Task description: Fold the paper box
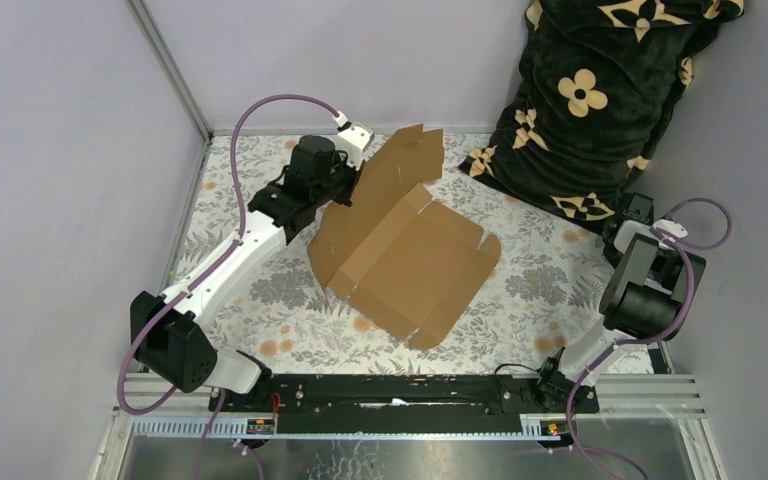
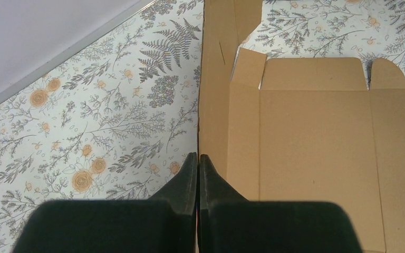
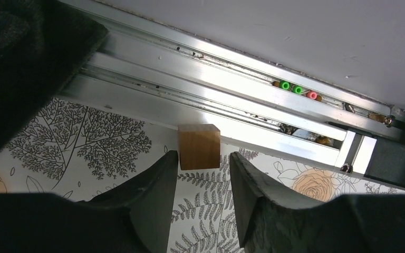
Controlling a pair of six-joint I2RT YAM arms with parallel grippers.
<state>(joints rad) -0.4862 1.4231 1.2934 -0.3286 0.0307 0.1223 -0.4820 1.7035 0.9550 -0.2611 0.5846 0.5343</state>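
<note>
The paper box (image 1: pixel 410 262) is a brown cardboard die-cut sheet on the flowered table cover, its main panel flat. Its far-left flap (image 1: pixel 400 165) stands up, tilted. My left gripper (image 1: pixel 352 182) is shut on the edge of that raised flap. In the left wrist view the flap's edge (image 2: pixel 211 105) runs straight down into my closed left gripper (image 2: pixel 198 156), and the flat panel (image 2: pixel 316 142) lies to the right. My right gripper (image 3: pixel 204 156) is open and empty, far from the box at the table's right edge (image 1: pixel 640 212).
A black blanket with tan flowers (image 1: pixel 600 95) is piled at the back right. A small wooden block (image 3: pixel 199 146) sits just beyond my right fingertips, against an aluminium rail (image 3: pixel 216 103). Grey walls close the left and back sides.
</note>
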